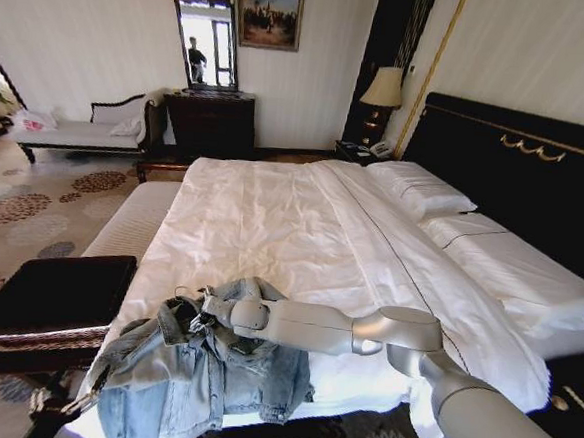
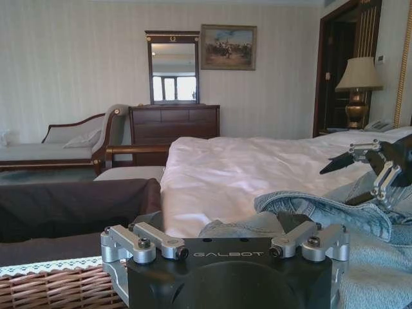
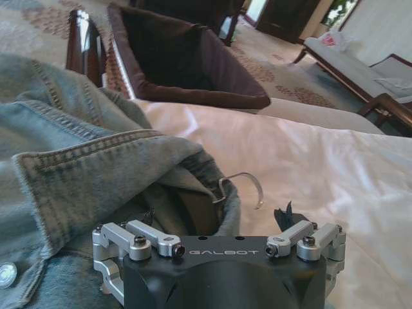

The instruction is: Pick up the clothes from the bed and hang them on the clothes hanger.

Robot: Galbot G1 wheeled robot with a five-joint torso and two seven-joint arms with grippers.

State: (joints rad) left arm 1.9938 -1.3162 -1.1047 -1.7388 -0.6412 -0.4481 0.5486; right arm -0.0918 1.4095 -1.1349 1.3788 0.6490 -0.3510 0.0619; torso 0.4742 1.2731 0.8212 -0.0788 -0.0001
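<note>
The denim jacket (image 1: 196, 378) lies crumpled on the foot end of the bed (image 1: 301, 230), at the corner on the robot's left, and part of it hangs over the near long side. Its collar is turned up and the grey-blue inside shows at the neck. In the right wrist view the small silver hook of the clothes hanger (image 3: 239, 188) stands out of the collar opening of the jacket (image 3: 84, 174); the black body of the hanger is hidden inside the cloth.

The right hand (image 1: 205, 318) reaches over the foot of the bed and rests at the collar, on top of the jacket. In the left wrist view the right hand (image 2: 380, 168) is just above the denim with its fingers spread apart, and I see nothing between them. The left hand (image 2: 225, 248) is low beside the same corner of the bed, near the jacket (image 2: 322, 215); it is released and empty.

Beside the bed on the robot's left stands an open wicker basket with a dark cloth lining. White pillows (image 1: 419, 193) lie at the black headboard (image 1: 516, 175).
</note>
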